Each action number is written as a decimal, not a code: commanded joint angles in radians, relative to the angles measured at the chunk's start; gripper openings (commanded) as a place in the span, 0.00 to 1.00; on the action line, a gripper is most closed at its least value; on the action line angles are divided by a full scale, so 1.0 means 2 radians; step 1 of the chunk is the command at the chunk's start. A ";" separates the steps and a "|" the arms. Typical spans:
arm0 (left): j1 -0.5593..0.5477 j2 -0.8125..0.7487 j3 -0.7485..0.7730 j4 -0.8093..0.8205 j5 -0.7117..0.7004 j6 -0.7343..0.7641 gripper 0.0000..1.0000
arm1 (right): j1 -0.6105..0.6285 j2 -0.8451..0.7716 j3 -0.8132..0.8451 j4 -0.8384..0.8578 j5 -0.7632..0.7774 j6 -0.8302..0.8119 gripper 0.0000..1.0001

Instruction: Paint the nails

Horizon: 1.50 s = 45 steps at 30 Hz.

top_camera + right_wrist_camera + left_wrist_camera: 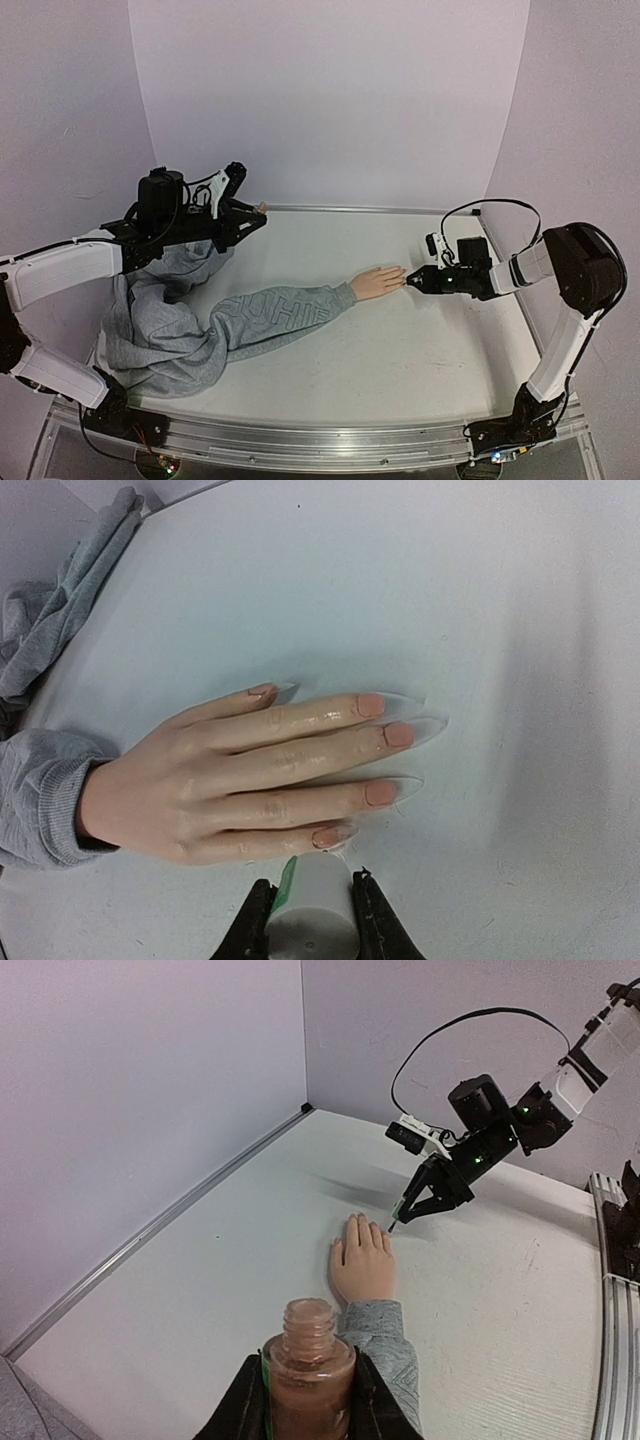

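Note:
The peach mannequin hand (378, 283) lies flat on the table at the end of a grey sweatshirt sleeve (280, 312). In the right wrist view its nails (399, 734) look pink with long clear tips. My right gripper (310, 892) is shut on the white brush cap (312, 920), right by the little finger's nail (326, 837); the brush itself sticks out below the cap. In the left wrist view the brush tip (391, 1228) points down at the fingertips. My left gripper (308, 1385) is shut on an open bottle of pinkish-brown polish (308, 1345), held upright at the back left (258, 209).
The rest of the grey sweatshirt (160, 330) is bunched at the left near edge under my left arm. Lilac walls close the table at the back and sides. A metal rail (330, 445) runs along the near edge.

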 commanded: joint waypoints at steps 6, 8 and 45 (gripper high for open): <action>0.003 -0.013 0.009 0.030 0.009 -0.005 0.00 | 0.004 0.008 0.026 0.015 -0.009 -0.002 0.00; 0.003 -0.012 0.009 0.030 0.009 -0.006 0.00 | 0.004 0.010 0.028 0.014 -0.008 -0.001 0.00; 0.003 -0.017 0.007 0.031 0.007 -0.004 0.00 | 0.009 0.017 0.036 -0.016 0.011 0.000 0.00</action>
